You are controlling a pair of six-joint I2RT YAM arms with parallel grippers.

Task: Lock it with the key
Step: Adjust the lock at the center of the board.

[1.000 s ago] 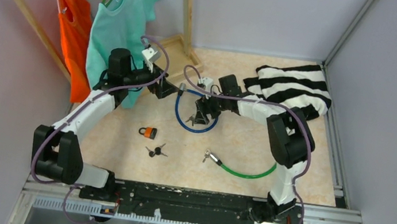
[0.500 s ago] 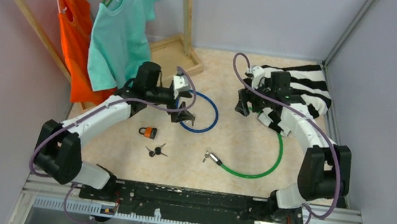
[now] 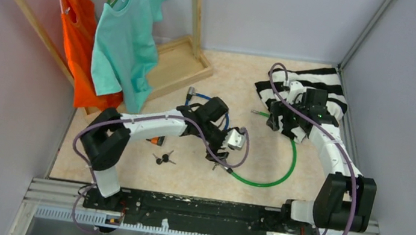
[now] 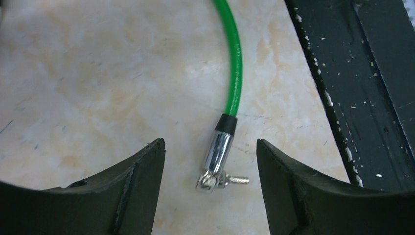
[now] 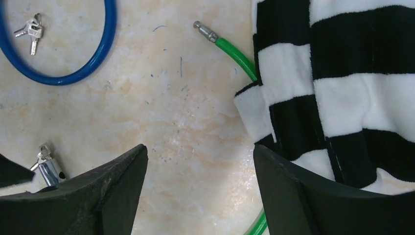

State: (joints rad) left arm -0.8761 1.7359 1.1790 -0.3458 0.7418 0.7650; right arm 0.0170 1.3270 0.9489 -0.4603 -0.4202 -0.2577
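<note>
A green cable [image 3: 283, 170] curves across the floor. Its chrome lock end [image 4: 218, 152] lies flat with a small silver key [image 4: 238, 180] sticking out sideways. My left gripper [image 4: 210, 164] hovers right over that lock end, open, one finger on each side and touching nothing. In the top view the left gripper [image 3: 222, 155] sits just above the lock end [image 3: 217, 165]. The cable's pin end [image 5: 204, 30] lies beside the striped cloth [image 5: 342, 73]. My right gripper [image 5: 200, 166] is open over bare floor at the cloth's edge [image 3: 272, 119].
A blue cable [image 5: 98, 54] loops around a pair of silver keys [image 5: 30, 32]. An orange padlock [image 3: 157, 141] and two black-headed keys [image 3: 163, 159] lie under the left arm. A clothes rack with shirts [image 3: 124, 40] stands at the back left. The black base rail [image 4: 362, 73] is close.
My left arm swung right from the blue cable to the green cable's lock end, and its jaws narrowed a little. The right gripper shifted slightly right toward the striped cloth.
</note>
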